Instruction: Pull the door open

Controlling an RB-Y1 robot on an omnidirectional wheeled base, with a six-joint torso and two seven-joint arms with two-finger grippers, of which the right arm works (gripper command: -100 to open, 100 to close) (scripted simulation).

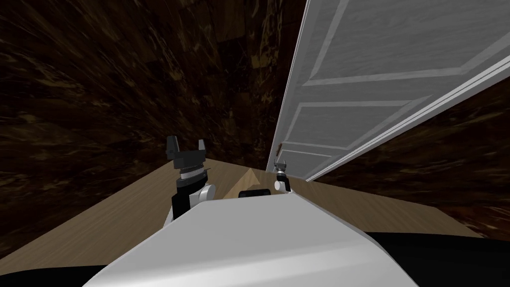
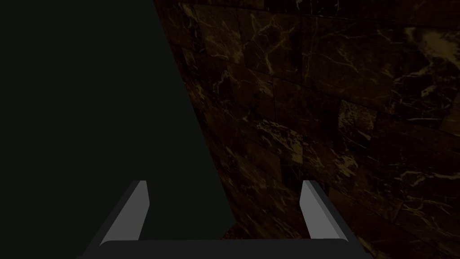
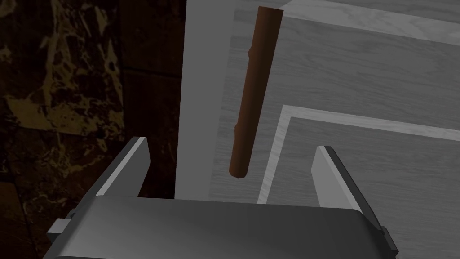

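**Right gripper lined up on the door handle, grasp not yet made**

The right hand's two fingers [image 3: 134, 166] stand wide apart and hold nothing. The right gripper [image 3: 231, 146] is turned so that its opening lies across the handle [image 3: 251, 94], a brown bar. The bar's near end sits just ahead of the fingers and between them, apparently touching neither. This pose suits closing on the bar from both sides.

The handle runs alongside the edge of the door [image 3: 359, 81], a pale grey panelled leaf, where a pull probably gets the most leverage. Past that edge, on the side away from the handle, is a dark veined tile wall [image 3: 58, 103].

The left gripper [image 1: 187, 147], fingers likewise spread and empty, is held well apart from the handle, probably to keep clear of the door's swing.
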